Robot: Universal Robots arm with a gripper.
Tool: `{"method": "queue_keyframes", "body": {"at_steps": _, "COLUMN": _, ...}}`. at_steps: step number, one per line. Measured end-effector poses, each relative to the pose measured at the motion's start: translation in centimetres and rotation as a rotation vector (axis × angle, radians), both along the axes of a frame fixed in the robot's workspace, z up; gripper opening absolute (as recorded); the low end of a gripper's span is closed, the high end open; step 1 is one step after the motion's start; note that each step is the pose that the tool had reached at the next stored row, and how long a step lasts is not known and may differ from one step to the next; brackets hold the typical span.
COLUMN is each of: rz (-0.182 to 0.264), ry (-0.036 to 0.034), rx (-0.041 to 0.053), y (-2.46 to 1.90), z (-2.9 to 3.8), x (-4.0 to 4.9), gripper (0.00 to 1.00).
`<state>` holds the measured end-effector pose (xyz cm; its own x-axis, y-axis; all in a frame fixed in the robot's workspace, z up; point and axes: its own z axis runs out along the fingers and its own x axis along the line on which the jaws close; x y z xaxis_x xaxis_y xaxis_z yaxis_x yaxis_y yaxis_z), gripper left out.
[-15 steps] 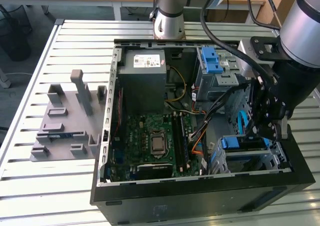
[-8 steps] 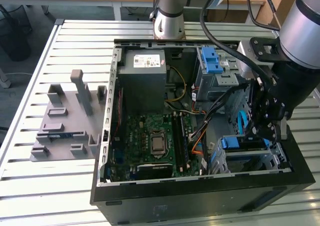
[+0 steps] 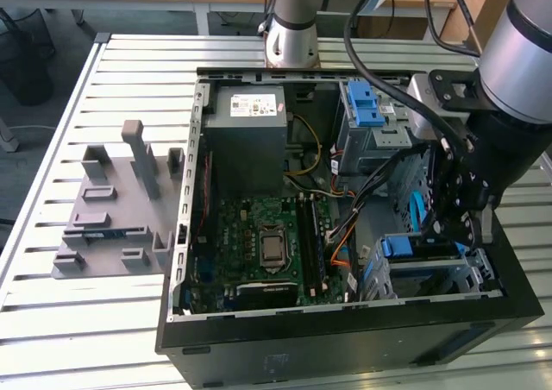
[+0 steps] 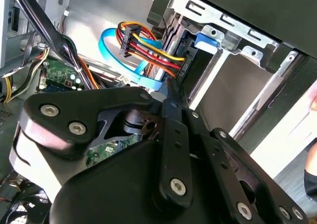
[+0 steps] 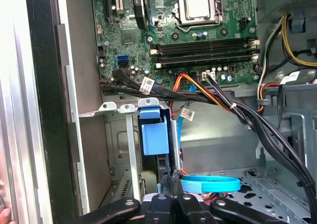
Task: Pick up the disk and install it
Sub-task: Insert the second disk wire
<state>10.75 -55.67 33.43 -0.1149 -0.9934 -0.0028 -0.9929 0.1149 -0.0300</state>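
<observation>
From the exterior view, the black open-sided computer case point(image 3: 345, 338) lies on the slatted table, and the arm's black gripper point(image 3: 442, 228) reaches down at the exterior view's right. It hangs over the grey metal drive bay point(image 3: 470, 278). The disk point(image 3: 405, 246), a silver drive with a blue end bracket, sits in that bay, and only its blue end is plain to me.

In the second wrist view the gripper point(image 4: 170, 85) has its fingers drawn together with nothing between them. The tip points toward the disk's blue bracket point(image 4: 205, 39), close to it, though I cannot tell whether it touches. A bundle of red, yellow and orange wires point(image 4: 148, 50) and a plug hang right beside that path.

In the first wrist view the narrow gripper point(image 5: 172, 177) is just beside the disk point(image 5: 153, 135), which stands between the bay's metal walls. A flat light-blue cable point(image 5: 210, 183) loops next to the fingers.

To my eye this is the seating stage. Any push should be square on the bracket and in line with the rails, and it should stay clear of both cables.
</observation>
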Motion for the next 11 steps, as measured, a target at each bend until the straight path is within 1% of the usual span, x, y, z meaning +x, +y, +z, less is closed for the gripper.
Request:
{"method": "queue_keyframes", "body": {"at_steps": 5, "rz": 0.000, "ry": 0.0000, "rx": 0.0003, "y": 0.00, "z": -0.07, "x": 0.00, "gripper": 0.11}}
{"method": "queue_keyframes", "body": {"at_steps": 6, "rz": 0.000, "ry": 0.0000, "rx": 0.0002, "y": 0.00, "z": -0.07, "x": 0.00, "gripper": 0.17}}
{"method": "queue_keyframes", "body": {"at_steps": 9, "rz": 0.000, "ry": -0.0001, "rx": 0.0007, "y": 0.00, "z": -0.03, "x": 0.00, "gripper": 0.17}}
{"method": "queue_keyframes", "body": {"at_steps": 11, "rz": 0.000, "ry": -0.0001, "rx": 0.0005, "y": 0.00, "z": 0.14, "x": 0.00, "gripper": 0.17}}
